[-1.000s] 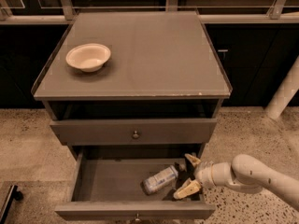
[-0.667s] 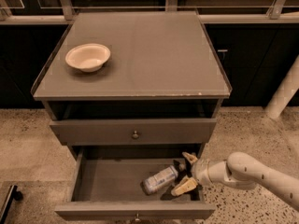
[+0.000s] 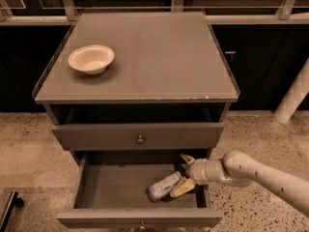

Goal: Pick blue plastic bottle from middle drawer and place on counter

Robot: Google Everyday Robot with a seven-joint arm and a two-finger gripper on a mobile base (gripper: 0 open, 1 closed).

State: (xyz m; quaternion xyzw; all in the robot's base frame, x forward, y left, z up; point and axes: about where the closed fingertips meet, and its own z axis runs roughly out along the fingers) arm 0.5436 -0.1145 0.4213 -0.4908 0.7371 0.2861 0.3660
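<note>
The blue plastic bottle (image 3: 164, 186) lay on its side on the floor of the middle drawer (image 3: 111, 187), over toward the right. It had not been lifted yet. The drawer was pulled wide open, so that part of the job was done. The pincer (image 3: 185, 174) was down inside the drawer, right at the bottle's right end, and its two fingers were spread apart. One finger poked up behind the bottle's end, and the other looked like it touched the bottle on the near side. I did not think it had a grip, because the fingers were not squeezed together. The robot's arm (image 3: 260, 173) reached in from the right. Just above the open drawer, another drawer (image 3: 96, 137) was partly open. Up on the counter (image 3: 159, 57) sat a cream bowl (image 3: 91, 58), near the left side and well apart from the bottle. So I guessed the grab was only starting. The squeeze, the lift and the setting down on the counter were all left to do.
</note>
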